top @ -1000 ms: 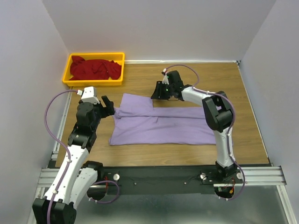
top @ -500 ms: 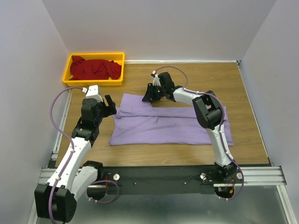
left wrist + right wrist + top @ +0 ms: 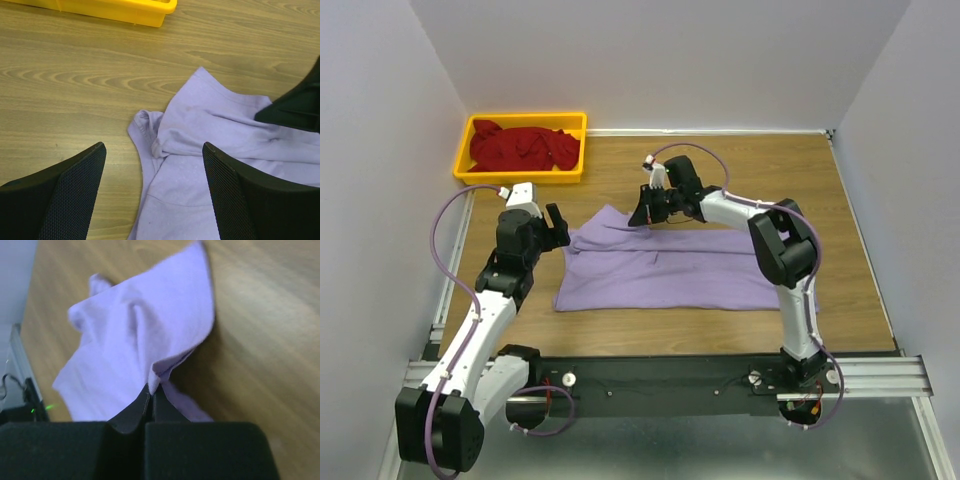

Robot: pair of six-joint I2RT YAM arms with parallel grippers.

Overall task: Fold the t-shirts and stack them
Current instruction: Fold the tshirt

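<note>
From the top, I see the purple shirt (image 3: 670, 270) lying on the counter (image 3: 840, 180), its far left corner held by my right gripper (image 3: 642, 215). Left wrist view: the left gripper (image 3: 154, 147) is wide open above the shirt, holding nothing. Right wrist view: the jaws are pinched together on a shirt fold.

lilac shirt (image 3: 665, 272): table centre, spread flat, 11 o'clock corner lifted | red shirt (image 3: 525, 147): crumpled, 10 o'clock, in bin (image 3: 520, 177)
</note>
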